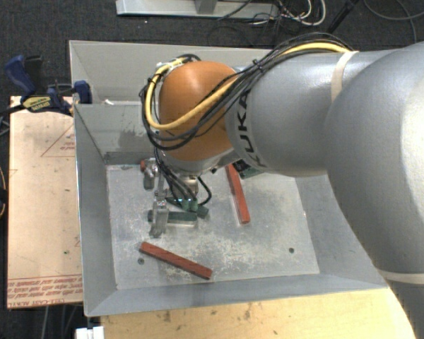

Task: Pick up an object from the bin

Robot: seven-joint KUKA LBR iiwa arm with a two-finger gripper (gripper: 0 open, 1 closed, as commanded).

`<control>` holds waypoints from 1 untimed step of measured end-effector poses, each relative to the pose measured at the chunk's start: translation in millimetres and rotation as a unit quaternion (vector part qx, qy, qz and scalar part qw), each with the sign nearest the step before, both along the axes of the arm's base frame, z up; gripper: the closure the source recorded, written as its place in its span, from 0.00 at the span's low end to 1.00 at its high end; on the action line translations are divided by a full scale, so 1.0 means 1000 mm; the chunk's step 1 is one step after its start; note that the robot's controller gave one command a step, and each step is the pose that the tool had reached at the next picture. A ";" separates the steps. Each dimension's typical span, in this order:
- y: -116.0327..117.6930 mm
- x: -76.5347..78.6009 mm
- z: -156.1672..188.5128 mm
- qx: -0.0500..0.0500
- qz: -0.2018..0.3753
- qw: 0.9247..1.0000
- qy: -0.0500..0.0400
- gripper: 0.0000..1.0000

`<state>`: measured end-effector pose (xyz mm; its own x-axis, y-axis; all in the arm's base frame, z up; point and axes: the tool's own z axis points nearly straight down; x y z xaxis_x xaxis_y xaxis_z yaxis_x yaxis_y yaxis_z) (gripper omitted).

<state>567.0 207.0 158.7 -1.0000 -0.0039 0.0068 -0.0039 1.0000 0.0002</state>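
Grey bin [92, 189]. Red-brown stick [177, 260] at six o'clock, red-brown bar [238, 195] at three o'clock. Dark green thing [191, 207] in the middle.

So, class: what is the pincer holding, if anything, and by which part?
Cannot be told: the pincer is down at a small green thing.

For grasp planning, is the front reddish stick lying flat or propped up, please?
Lying flat: the reddish stick rests along its whole length on the bin floor.
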 end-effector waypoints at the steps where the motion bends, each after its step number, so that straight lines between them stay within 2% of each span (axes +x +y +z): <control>1: -0.001 0.002 0.004 0.001 -0.002 1.000 -0.003 0.00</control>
<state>569.2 206.2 162.9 -1.0000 -0.0005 -0.0002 -0.0005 1.0000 0.0015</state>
